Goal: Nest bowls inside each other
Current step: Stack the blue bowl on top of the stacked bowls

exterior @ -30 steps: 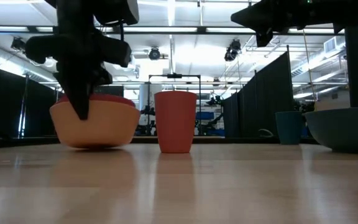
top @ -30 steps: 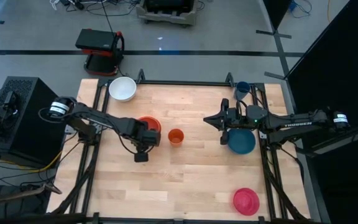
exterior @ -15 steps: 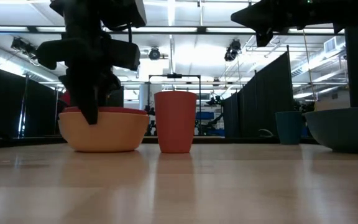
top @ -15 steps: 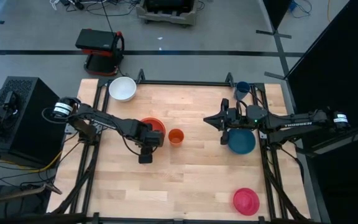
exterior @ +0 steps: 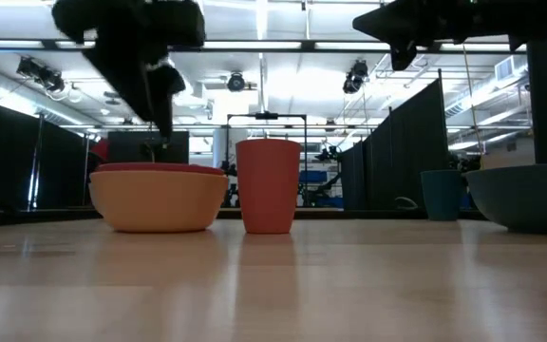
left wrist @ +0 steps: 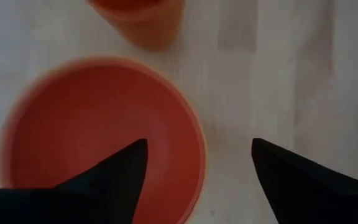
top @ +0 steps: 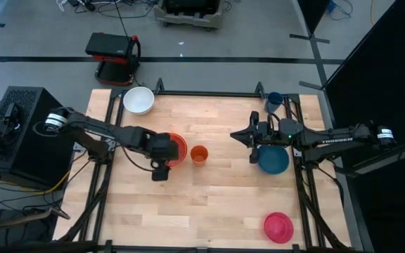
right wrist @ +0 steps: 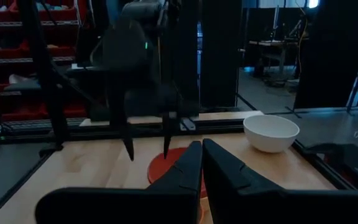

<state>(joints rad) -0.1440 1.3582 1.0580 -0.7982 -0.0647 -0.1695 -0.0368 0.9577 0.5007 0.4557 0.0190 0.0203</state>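
Note:
A red bowl (left wrist: pixel 98 137) sits nested inside an orange bowl (exterior: pixel 158 201), which rests on its base left of the table's middle, beside the small orange cup (top: pixel 199 154). My left gripper (left wrist: pixel 199 143) hangs open just above the pair, one finger over the red bowl's inside and one over the table past its rim, touching neither. A teal bowl (top: pixel 273 160) stands at the right, and my right gripper (top: pixel 239 135) waits shut and level above it. The white bowl (top: pixel 138 100) is at the far left and the magenta bowl (top: pixel 278 227) at the near right.
A small dark-blue cup (top: pixel 274 100) stands at the far right corner. Black frame rails run along the table's left, right and far edges. Bare wood lies across the near half of the table (top: pixel 209 211), between the stacked bowls and the magenta bowl.
My left gripper has opened, let go of the red bowl's rim and risen clear of it, tipping less steeply downward. The stacked red and orange bowls shifted a little toward the orange cup and now sit level on the table.

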